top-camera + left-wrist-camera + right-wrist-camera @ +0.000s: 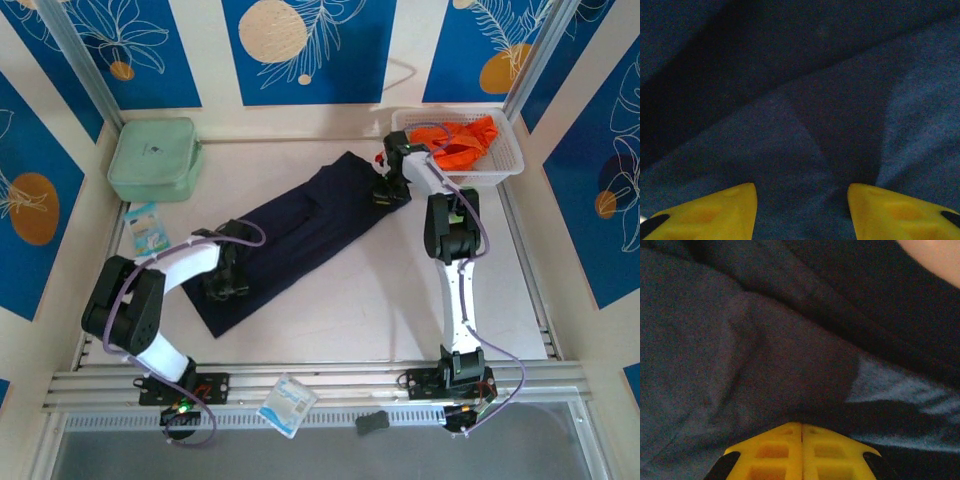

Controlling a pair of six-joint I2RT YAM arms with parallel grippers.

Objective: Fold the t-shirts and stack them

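There are two t-shirts. The navy t-shirt (300, 235) lies on the bench (350, 320) as a long, narrow strip running diagonally from near left to far right. It is plain and almost black. Its sleeves and neck cannot be made out, and each end is covered by an arm. The orange t-shirt (465, 140) is bunched in a white basket (510, 160) at the far right corner, partly hidden by the basket wall.

The left jaws sit over the strip's near end. In the left wrist view the two yellow fingers (710, 212) stand about half apart above dark cloth, with nothing pinched between them. The right jaws are at the far end, and the fingers (775, 450) are closed flush together. Whether a fold is caught between them cannot be told.

Further out, one pale green zipped case (155, 158) sits at the far left, with a small packet (150, 228) just beside it. A second packet (287, 403) lies on the front rail (540, 375). Near it is a small dark object (372, 422), too small to identify.
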